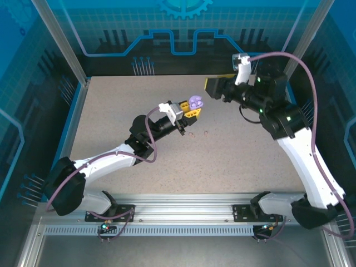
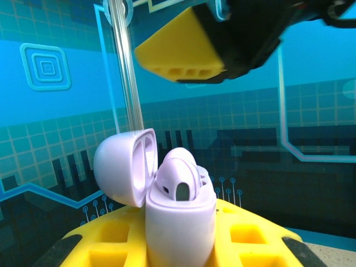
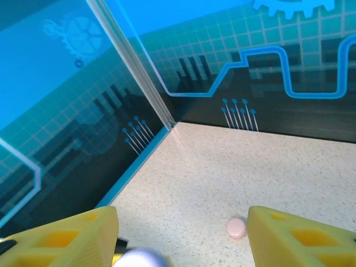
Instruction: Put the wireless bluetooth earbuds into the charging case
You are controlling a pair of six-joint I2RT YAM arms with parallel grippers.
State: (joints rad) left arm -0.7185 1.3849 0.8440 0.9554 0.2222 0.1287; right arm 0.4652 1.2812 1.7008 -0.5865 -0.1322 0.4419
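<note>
Left gripper (image 1: 193,110) is pressed together on the purple charging case (image 2: 181,222), which stands upright between its yellow fingers (image 2: 89,247) in the lower middle of the left wrist view. The lid (image 2: 125,167) of the case is swung open to the left. Two purple earbuds sit in the open body, with their rounded tops rising above the rim. In the top view this gripper holds the case above the table (image 1: 111,117), a little above the centre of the frame.

The right gripper (image 3: 182,222) has its two yellow fingers spread wide apart, at the lower left and lower right of the right wrist view, and nothing is between them. In the top view it hangs just to the upper right of the case, near but not touching.

On the table, a small pale pink piece (image 3: 236,227) lies close to the right finger (it is a bit blurred). In the top view two tiny specks (image 1: 191,133) lie on the table below the case, too small to tell what they are.
</note>
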